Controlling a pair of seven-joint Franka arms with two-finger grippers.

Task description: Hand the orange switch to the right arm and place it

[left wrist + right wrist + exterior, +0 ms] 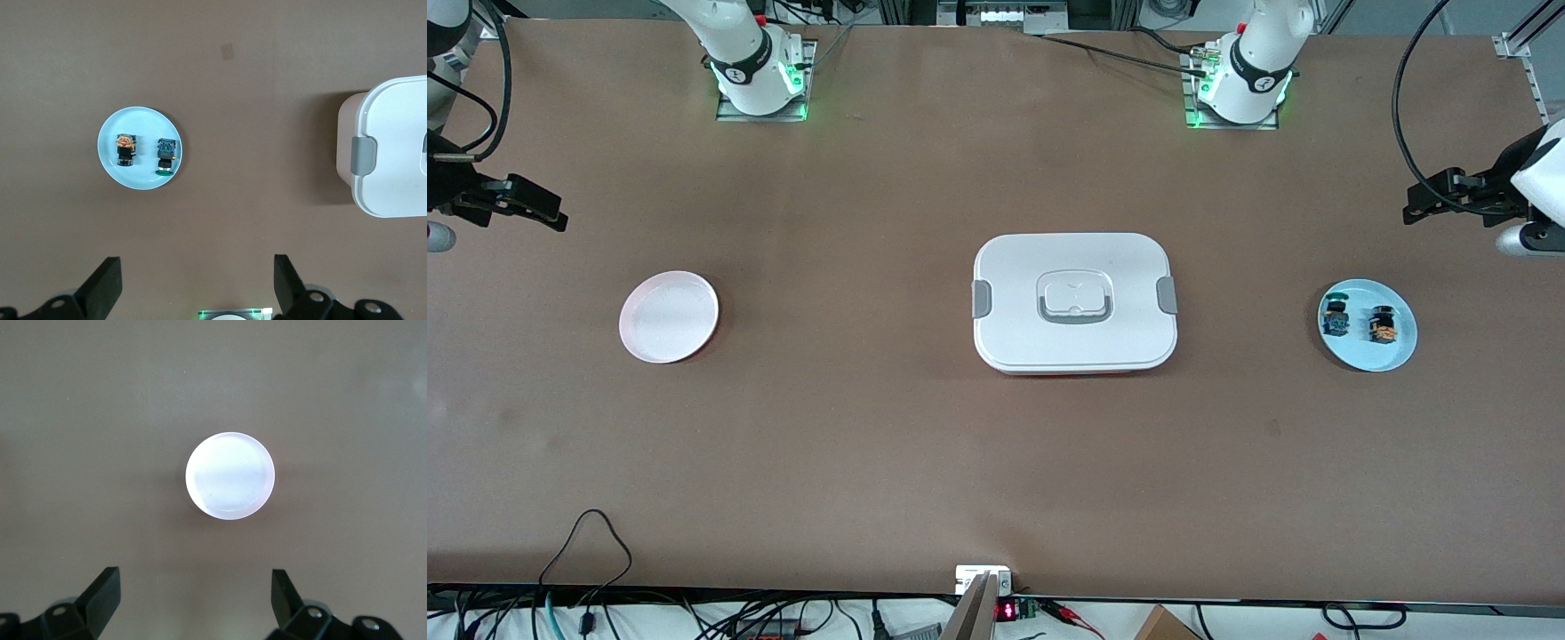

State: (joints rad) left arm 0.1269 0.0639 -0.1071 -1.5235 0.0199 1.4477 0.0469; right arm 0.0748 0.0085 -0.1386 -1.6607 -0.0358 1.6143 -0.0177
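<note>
1. On the table, nearest the front camera, the blue plate (1367, 356) lay toward the left arm's end and carried the orange switch (1383, 324) with a blue-green switch (1335, 317) just beside it, apart (both tiny and alike in shape). Risk: the fingers could have closed on the wrong switch, or knocked its neighbour off the plate, because the two sat so close together.
2. At mid-table rested the white lidded box (1075, 302), between the two plates. Risk: a handover made low over it could have struck the lid.
3. Toward the right arm's end lay the pink plate (669, 316), bare, probably the placing spot. Risk: a small switch released from too high could have bounced or rolled off.
4. Farther back, the left gripper (193, 283) hung high above the table beside the blue plate, jaws spread wide, gripping nothing; the task had not started.
5. Likewise, the right gripper (193, 597) waited above the pink plate, jaws wide and empty. Risk: a thumb-sized part left little surface for a second grip, so a poorly aligned exchange could have dropped it.
</note>
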